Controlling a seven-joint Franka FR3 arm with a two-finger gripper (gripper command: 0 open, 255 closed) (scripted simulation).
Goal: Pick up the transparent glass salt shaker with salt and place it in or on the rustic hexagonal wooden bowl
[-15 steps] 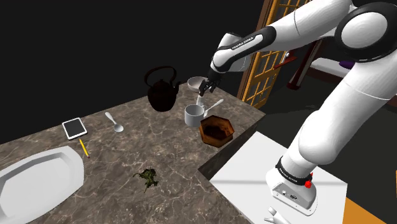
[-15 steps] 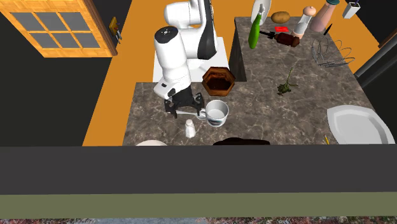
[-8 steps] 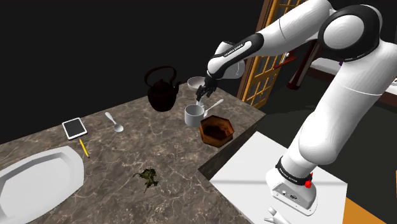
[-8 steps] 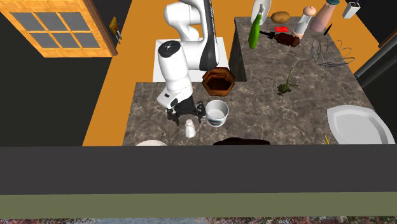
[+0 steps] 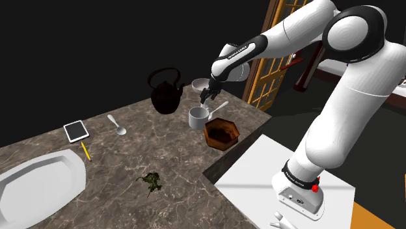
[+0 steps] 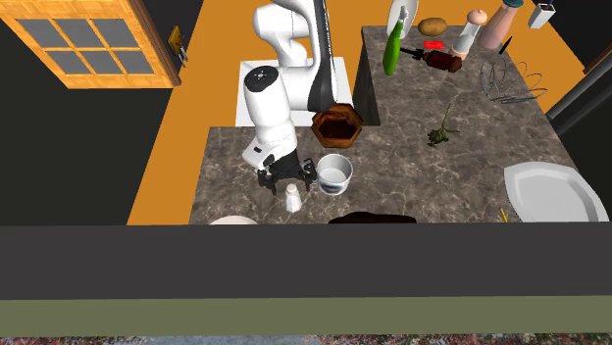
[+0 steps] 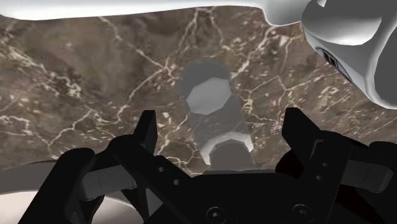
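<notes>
Gripper [image 7: 221, 124] spread, over salt shaker [image 7: 208, 97] beside white cup [image 6: 333, 174], not touching. Shaker prob. light, stiff, slick, fragile; pinch mid-body below cap.

the counter [image 5: 175, 162] is brown marble with white veining. the salt shaker [image 7: 207, 95] is pale grey-white, the hexagonal bowl [image 5: 218, 144] reddish brown, the kettle [image 5: 166, 97] near-black, the cup [image 5: 198, 118] and the plate [image 5: 32, 182] white, the pencil [image 5: 86, 151] yellow, the bottle [image 6: 392, 51] green, the floor [image 6: 186, 127] orange. the tool [image 6: 287, 184] is all black on a white arm [image 5: 364, 97].
</notes>
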